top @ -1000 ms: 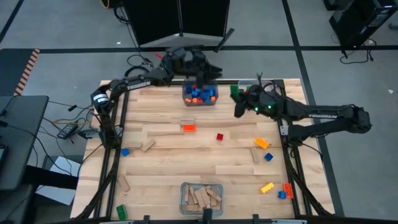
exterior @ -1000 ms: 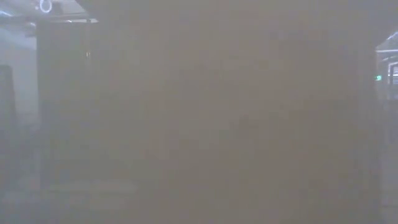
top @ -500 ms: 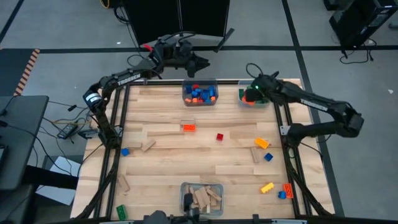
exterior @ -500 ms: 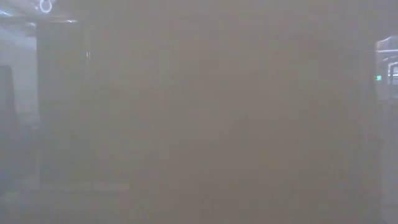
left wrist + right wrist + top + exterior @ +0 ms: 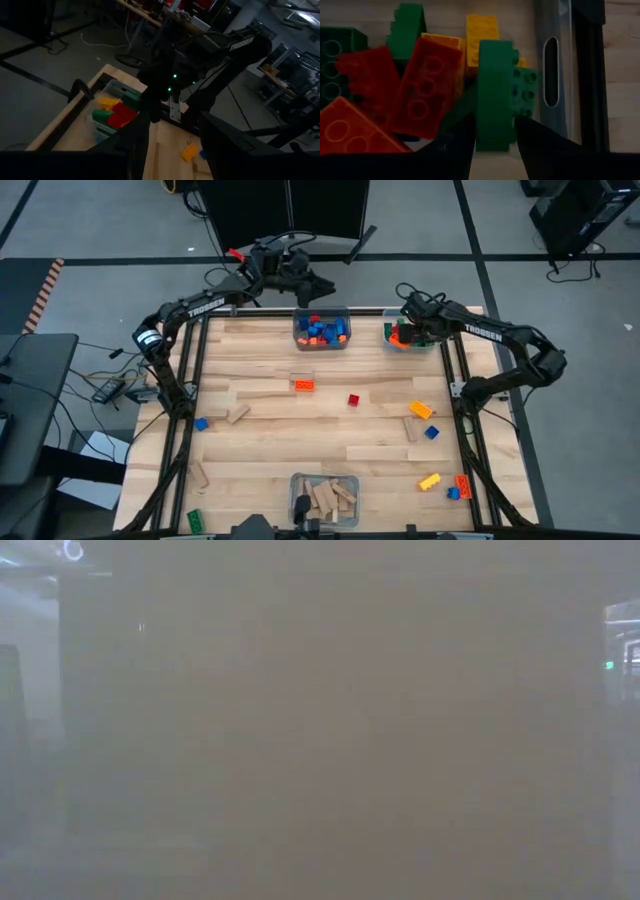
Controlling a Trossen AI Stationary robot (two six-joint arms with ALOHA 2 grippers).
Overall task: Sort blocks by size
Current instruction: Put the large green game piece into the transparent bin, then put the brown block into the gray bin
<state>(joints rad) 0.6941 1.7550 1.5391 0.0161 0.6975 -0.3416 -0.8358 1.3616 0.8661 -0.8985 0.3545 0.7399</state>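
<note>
Sorting is roughly half done on the wooden surface (image 5: 270, 435): 3 clear bins hold blocks, about 13 lie loose across its middle and near parts. The right tool (image 5: 492, 137), over the far-right bin (image 5: 403, 338), brackets a green brick (image 5: 495, 90), grip uncertain. The left tool (image 5: 170, 145) hangs unclenched, carrying nothing, beyond the far edge.

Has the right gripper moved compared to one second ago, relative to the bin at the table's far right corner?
Yes. The right gripper moved from just left of the clear bin to directly over it, a green brick between its fingers.
</note>
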